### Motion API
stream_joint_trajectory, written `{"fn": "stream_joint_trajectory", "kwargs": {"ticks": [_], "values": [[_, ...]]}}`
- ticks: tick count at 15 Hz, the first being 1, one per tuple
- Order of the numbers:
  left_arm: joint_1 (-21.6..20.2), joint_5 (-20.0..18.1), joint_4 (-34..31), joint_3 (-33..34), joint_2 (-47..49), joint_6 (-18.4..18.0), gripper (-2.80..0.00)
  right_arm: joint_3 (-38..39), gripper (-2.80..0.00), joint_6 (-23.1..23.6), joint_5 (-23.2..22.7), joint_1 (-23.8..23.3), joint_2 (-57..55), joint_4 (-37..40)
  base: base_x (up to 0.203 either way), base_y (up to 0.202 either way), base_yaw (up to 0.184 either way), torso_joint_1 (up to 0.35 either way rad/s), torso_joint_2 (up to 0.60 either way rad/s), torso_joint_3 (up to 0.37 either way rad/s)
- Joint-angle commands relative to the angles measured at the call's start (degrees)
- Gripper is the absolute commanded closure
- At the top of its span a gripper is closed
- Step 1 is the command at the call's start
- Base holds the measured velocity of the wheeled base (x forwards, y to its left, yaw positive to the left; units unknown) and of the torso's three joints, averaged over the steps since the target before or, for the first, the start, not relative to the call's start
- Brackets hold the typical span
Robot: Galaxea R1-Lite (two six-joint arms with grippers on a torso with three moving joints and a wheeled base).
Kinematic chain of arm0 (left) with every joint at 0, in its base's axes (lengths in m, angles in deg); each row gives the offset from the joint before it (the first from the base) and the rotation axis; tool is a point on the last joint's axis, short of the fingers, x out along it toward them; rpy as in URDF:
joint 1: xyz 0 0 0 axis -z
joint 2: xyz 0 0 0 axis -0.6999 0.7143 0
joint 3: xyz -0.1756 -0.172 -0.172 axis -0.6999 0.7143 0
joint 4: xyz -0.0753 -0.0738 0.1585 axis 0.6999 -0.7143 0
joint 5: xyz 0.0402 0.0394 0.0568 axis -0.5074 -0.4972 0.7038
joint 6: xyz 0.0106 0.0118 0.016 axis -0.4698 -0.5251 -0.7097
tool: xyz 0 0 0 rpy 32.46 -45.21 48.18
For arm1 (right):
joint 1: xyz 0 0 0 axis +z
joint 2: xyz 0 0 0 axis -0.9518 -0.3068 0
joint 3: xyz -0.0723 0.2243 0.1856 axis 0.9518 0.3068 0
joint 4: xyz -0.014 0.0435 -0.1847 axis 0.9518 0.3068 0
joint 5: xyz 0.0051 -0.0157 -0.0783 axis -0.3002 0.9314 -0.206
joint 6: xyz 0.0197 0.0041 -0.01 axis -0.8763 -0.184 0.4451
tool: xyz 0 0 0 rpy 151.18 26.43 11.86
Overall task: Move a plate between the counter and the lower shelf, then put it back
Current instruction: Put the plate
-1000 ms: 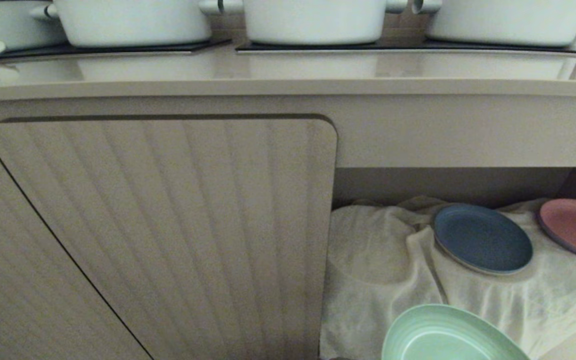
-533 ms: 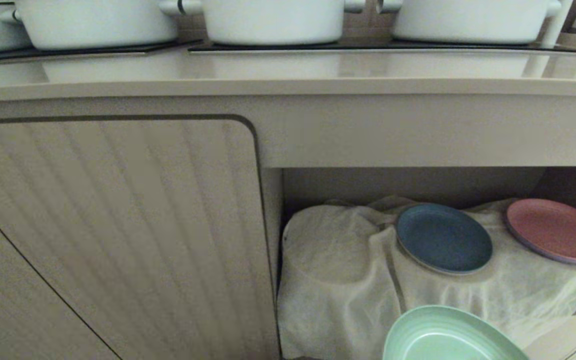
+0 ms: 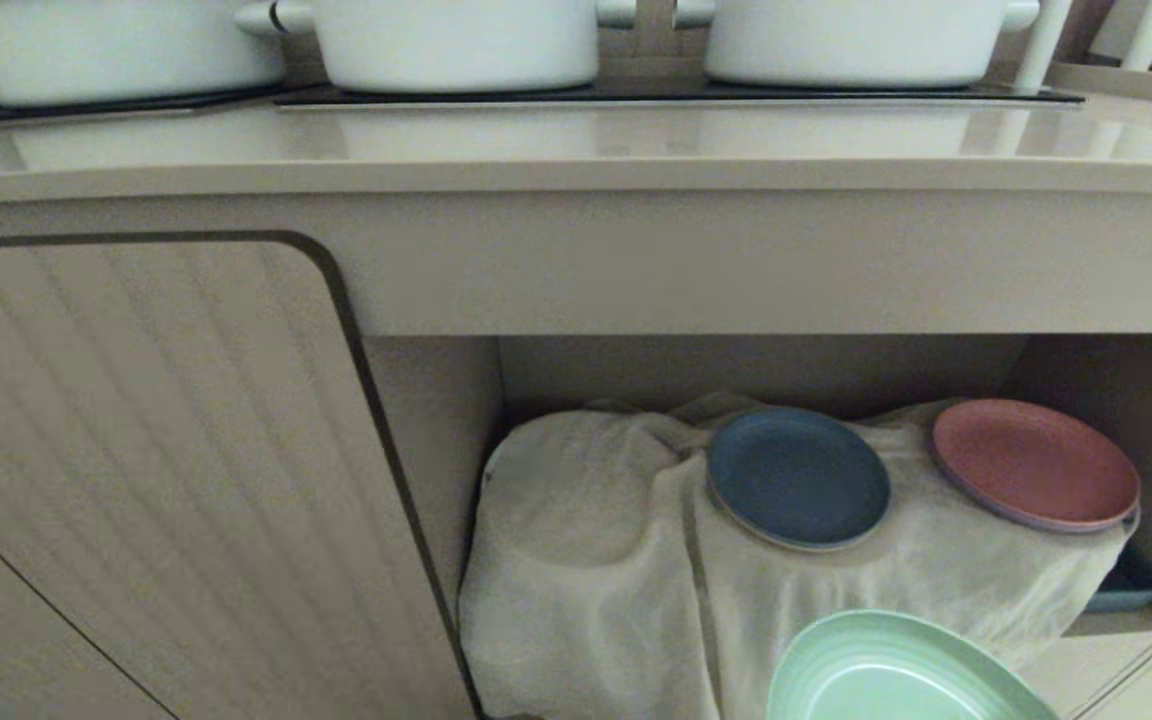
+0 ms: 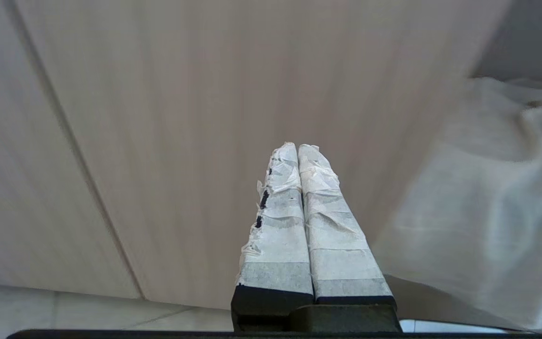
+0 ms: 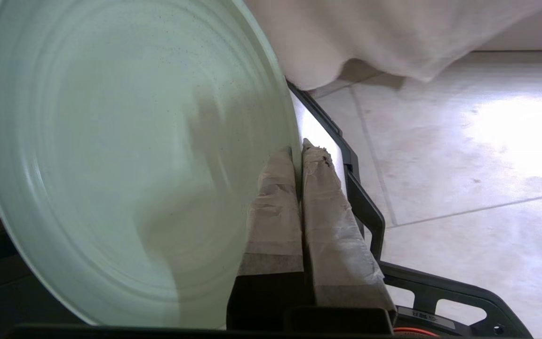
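One plate [image 5: 111,165] (mint-green) pinched by rim in right end effector [image 5: 299,150] — left end effector [image 4: 298,149] closed, empty.

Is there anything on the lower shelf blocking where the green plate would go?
Partly. The blue plate and pink plate lie on the cloth at the middle and right of the lower shelf. The cloth's left part shows nothing on it. The right hand pinches the green plate by its rim, in front.
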Motion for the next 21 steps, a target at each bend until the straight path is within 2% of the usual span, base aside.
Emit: {"fn": "stream_joint_trajectory", "kwargs": {"ticks": [1, 16, 21], "values": [[0.00, -0.06, 0.04, -0.05, -0.02, 0.07, 0.00, -0.09, 0.00, -0.09, -0.11, 0.01, -0.18, 0.01, 0.000, -0.190, 0.002, 0.002, 0.00, 0.002], [0.00, 0.12, 0.00, 0.01, -0.02, 0.07, 0.00, 0.00, 0.00, -0.09, -0.11, 0.01, -0.02, 0.09, 0.000, -0.192, 0.001, 0.002, 0.00, 0.002], [0.00, 0.12, 0.00, 0.02, -0.02, 0.07, 0.00, -0.03, 0.00, -0.09, -0.11, 0.01, 0.07, 0.09, 0.000, -0.021, 0.000, 0.001, 0.00, 0.002]]}}
